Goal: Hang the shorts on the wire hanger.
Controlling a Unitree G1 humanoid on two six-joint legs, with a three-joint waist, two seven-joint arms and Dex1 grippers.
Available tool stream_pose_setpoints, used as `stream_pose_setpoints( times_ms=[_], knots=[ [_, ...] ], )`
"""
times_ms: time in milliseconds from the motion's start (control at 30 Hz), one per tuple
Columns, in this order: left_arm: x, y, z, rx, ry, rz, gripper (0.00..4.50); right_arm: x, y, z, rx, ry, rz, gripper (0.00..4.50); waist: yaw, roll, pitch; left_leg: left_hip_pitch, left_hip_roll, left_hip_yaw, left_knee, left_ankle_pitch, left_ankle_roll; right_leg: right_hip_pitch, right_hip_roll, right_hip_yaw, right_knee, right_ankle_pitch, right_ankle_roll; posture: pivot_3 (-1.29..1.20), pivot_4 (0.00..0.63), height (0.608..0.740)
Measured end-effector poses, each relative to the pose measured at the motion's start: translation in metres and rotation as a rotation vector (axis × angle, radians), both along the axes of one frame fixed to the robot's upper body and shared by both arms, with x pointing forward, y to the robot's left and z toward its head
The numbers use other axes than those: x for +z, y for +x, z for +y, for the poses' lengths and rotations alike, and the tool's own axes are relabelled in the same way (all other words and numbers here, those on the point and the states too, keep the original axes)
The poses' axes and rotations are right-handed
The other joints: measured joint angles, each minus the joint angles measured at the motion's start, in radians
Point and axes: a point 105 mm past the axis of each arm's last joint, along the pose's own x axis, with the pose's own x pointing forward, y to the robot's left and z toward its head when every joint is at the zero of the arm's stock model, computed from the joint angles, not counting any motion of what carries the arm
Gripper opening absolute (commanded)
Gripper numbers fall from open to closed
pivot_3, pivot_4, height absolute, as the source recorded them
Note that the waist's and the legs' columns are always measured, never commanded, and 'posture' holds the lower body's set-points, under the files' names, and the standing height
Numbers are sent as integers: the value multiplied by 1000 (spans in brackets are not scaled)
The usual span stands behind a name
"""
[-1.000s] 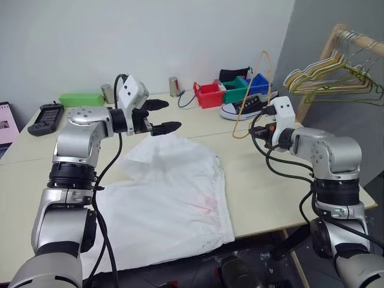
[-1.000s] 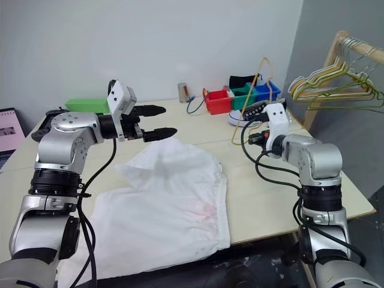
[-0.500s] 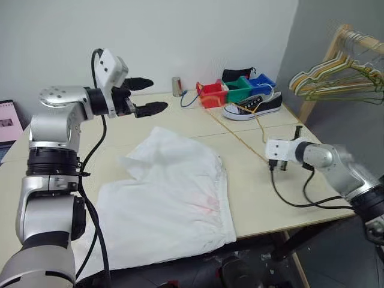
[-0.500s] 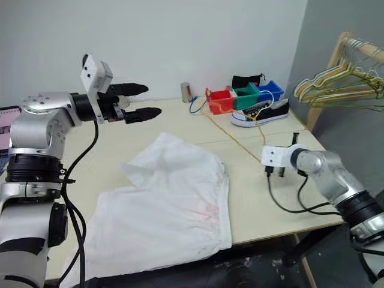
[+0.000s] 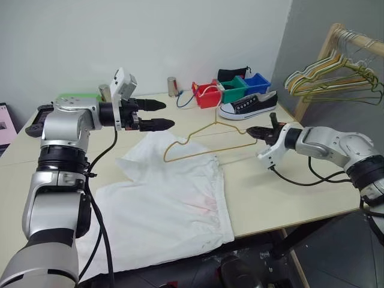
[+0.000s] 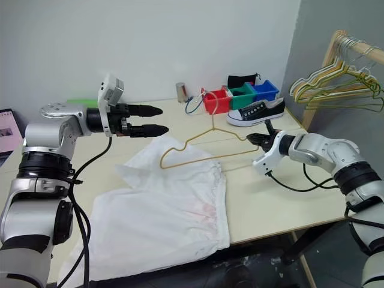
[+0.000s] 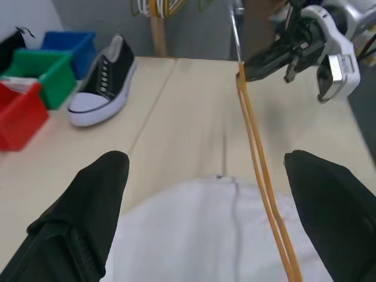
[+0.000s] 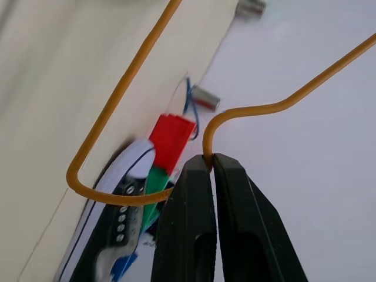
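Note:
The white shorts [image 5: 174, 198] lie spread and wrinkled on the table, reaching its near edge. My right gripper [image 5: 252, 130] is shut on one end of the tan-yellow wire hanger [image 5: 208, 152]. It holds the hanger roughly level, just above the far edge of the shorts. In the right wrist view the fingers [image 8: 194, 200] pinch the wire. My left gripper [image 5: 162, 115] is open and holds nothing. It hovers beyond the far left corner of the shorts and points toward the hanger. The left wrist view has the hanger [image 7: 258, 164] running between its spread fingers [image 7: 88, 200].
Red, green and blue bins [image 5: 207, 95] and a black-and-white shoe [image 5: 249, 105] stand at the table's far side, beside a metal can [image 5: 172, 86]. A wooden rack with several hangers [image 5: 336, 78] stands off the table's right. A green box [image 5: 78, 99] sits far left.
My right arm rolled over and swung the hanger from upright to level, so it now reaches left over the shorts. The left gripper rose, then came back down, and stayed open.

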Motion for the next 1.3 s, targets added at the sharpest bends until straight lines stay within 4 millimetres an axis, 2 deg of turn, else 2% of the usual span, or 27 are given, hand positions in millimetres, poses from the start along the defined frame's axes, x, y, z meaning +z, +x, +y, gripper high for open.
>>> stream_pose_setpoints(
  times_ms=[100, 200, 367, 533, 600, 700, 733, 767, 833, 1100, 1133, 1167, 1233, 1300],
  knots=[
    [-6, -7, -6, -48, -11, 90, 4500, 3, 1, 9, 31, -5, -23, 46, -1, 0, 0, 0, 0, 0, 0, 0, 0, 0, 0, 0, 0, 0, 0, -312, 0, 740],
    [-22, -15, -12, -81, 31, 177, 4500, 5, 2, 16, 50, -20, -40, 46, -2, 0, 0, 1, 0, 0, 0, 0, 0, 1, 0, 0, 1, 0, 0, -312, 0, 740],
    [-48, -33, -19, -138, 131, 277, 4500, 18, 8, 16, 51, -39, -80, 46, -4, 0, 0, 1, 0, -1, 0, 0, 0, 1, 0, 0, 1, 0, 0, -307, 0, 740],
    [-74, -49, -13, -149, 237, 320, 4500, 19, 13, 14, 37, -39, -81, 46, -2, 0, 0, 3, 0, -1, 0, 0, 0, 1, 0, 0, 1, 0, -1, -304, 0, 740],
    [-81, -49, -13, -131, 246, 330, 4119, 18, 13, 14, 41, -50, -79, 0, -1, 0, 0, 2, 0, -1, 0, 0, 0, 1, 0, 0, 1, 0, -1, -302, 0, 740],
    [-79, -43, -17, -110, 236, 296, 3517, 16, 13, 15, 44, -55, -71, 0, 2, 0, 0, 3, 0, -1, 0, 0, 0, 2, 0, 0, 1, 0, -1, -304, 0, 740],
    [-78, -43, -18, -110, 227, 288, 3446, 15, 13, 16, 49, -55, -69, 0, 1, 0, 0, 3, 0, -1, 0, 0, 0, 2, 0, 0, 1, 0, -1, -307, 0, 740],
    [-77, -42, -18, -109, 225, 286, 3101, 15, 12, 17, 53, -56, -67, 0, 1, 0, 0, 3, 0, -1, 0, 0, 0, 2, 0, 0, 1, 0, -1, -308, 0, 740],
    [-77, -42, -18, -110, 225, 284, 2845, 14, 12, 17, 54, -57, -66, 0, -1, 0, 0, 3, 0, -1, 0, 0, 0, 2, 0, 0, 1, 0, -1, -308, 0, 740],
    [-76, -43, -18, -118, 228, 271, 1063, 14, 12, 18, 55, -54, -62, 0, -2, 0, 0, 3, 0, -1, 0, 0, 0, 2, 0, 0, 2, 0, -1, -311, 0, 740],
    [-76, -43, -18, -119, 229, 269, 715, 14, 12, 18, 55, -52, -62, 0, -2, 0, 0, 3, 0, -1, 0, 0, 0, 2, 0, 0, 2, 0, -1, -311, 0, 740],
    [-76, -43, -18, -119, 229, 269, 633, 14, 12, 18, 55, -52, -62, 0, -2, 0, 0, 3, 0, -1, 0, 0, 0, 2, 0, 0, 2, 0, -1, -312, 0, 740],
    [-76, -42, -18, -118, 230, 269, 182, 15, 12, 18, 55, -45, -61, 0, -2, 0, 0, 3, 0, -1, 0, 0, 0, 2, 0, 0, 2, 0, -1, -313, 0, 740],
    [-77, -42, -17, -112, 232, 270, 58, 15, 12, 19, 58, -37, -60, 0, -3, 0, 0, 3, 0, -1, 0, 0, 0, 2, 0, 0, 2, 0, -1, -313, 0, 740]
  ],
)
